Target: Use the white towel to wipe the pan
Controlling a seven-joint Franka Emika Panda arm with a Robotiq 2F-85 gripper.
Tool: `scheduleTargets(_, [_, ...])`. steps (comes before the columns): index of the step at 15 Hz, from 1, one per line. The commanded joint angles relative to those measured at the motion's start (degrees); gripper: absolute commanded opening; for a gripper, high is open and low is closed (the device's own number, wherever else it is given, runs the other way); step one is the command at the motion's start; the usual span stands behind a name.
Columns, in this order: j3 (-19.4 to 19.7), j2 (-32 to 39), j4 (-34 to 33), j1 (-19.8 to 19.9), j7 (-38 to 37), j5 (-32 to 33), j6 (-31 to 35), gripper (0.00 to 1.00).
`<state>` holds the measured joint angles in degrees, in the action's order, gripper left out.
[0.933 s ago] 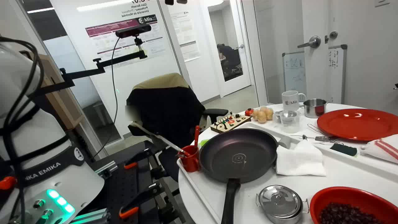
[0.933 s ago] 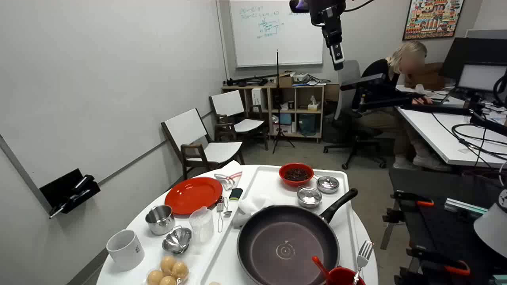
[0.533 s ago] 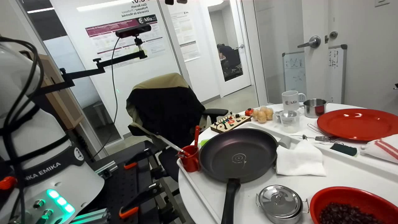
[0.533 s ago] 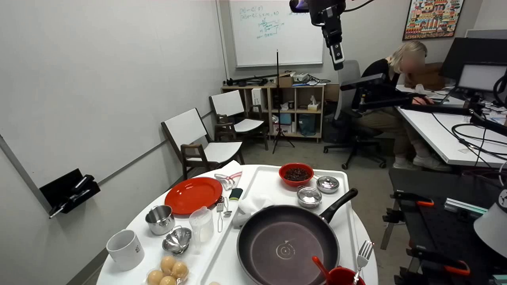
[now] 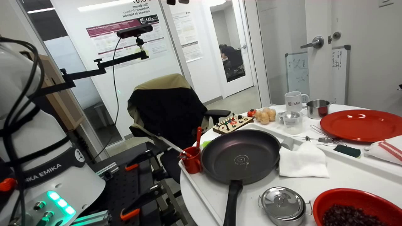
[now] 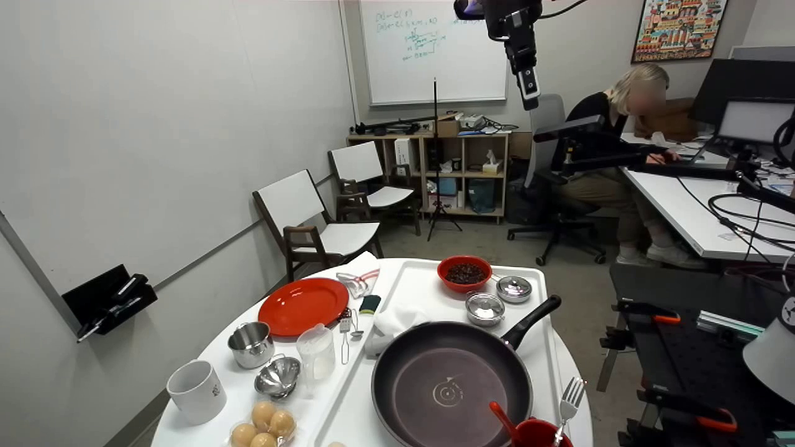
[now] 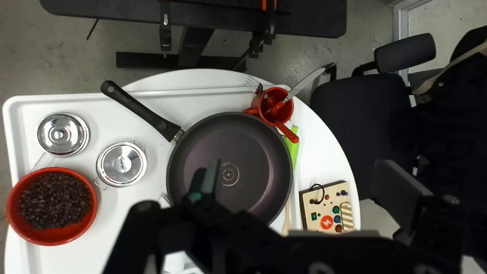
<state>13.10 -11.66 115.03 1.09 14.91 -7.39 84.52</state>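
The pan (image 5: 241,150), dark and round with a long black handle, lies on the white tray; its inside shows bare in both exterior views (image 6: 447,379). Against its rim rests the white towel (image 5: 303,163), loosely folded with a raised peak, partly behind the pan in an exterior view (image 6: 397,320). In the wrist view the gripper mostly covers the towel's place. My gripper (image 7: 302,167) hangs high above the table, fingers wide apart with nothing between them; one finger overlaps the pan (image 7: 243,152) in that view. An exterior view shows its lowered fingers (image 6: 528,90) well above everything on the table.
A red mug (image 7: 277,106) with cutlery stands close to the pan's rim. Lidded steel pots (image 7: 121,163) and a red bowl (image 7: 23,228) of dark beans are on the handle side. A button board (image 7: 327,209), eggs (image 6: 264,425), cups and a red plate (image 6: 304,304) lie around.
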Motion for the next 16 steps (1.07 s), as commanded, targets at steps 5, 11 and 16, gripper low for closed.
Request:
scheduleTargets(5, [-1.15, 3.28, -1.24, 2.24, 1.55, -1.53, -1.88, 1.0])
scheduleTargets(11, [-1.59, 11.06, -2.66, 3.69, 7.41, -0.93, 4.73, 1.0])
scheduleTargets(16, [-3.18, 16.32, -0.01, 4.75, 9.84, 2.31, 19.86, 1.0])
